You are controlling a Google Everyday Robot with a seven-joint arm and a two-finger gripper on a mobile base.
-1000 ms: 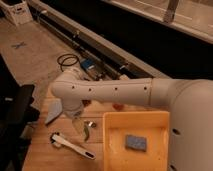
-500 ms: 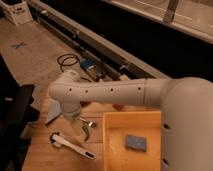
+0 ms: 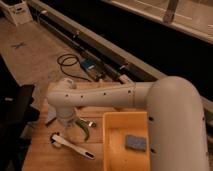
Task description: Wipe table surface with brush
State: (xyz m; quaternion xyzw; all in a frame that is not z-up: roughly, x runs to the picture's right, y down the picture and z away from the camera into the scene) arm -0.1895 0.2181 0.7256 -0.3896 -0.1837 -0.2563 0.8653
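Brush [image 3: 73,146] lies flat on the table surface [image 3: 40,156], just camera-side of the gripper [image 3: 64,124], fingers spread wide, gripping nothing. Green chili [image 3: 85,129] just right of them, yellow tray [image 3: 116,156] with sponge [image 3: 135,142] farther right.

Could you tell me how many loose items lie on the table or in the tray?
At least 4: the brush lower left on the table surface, the green chili pepper beside the yellow tray, the sponge inside it, a flat grey item left of the gripper. The gripper hangs near the brush; the arm may hide others.
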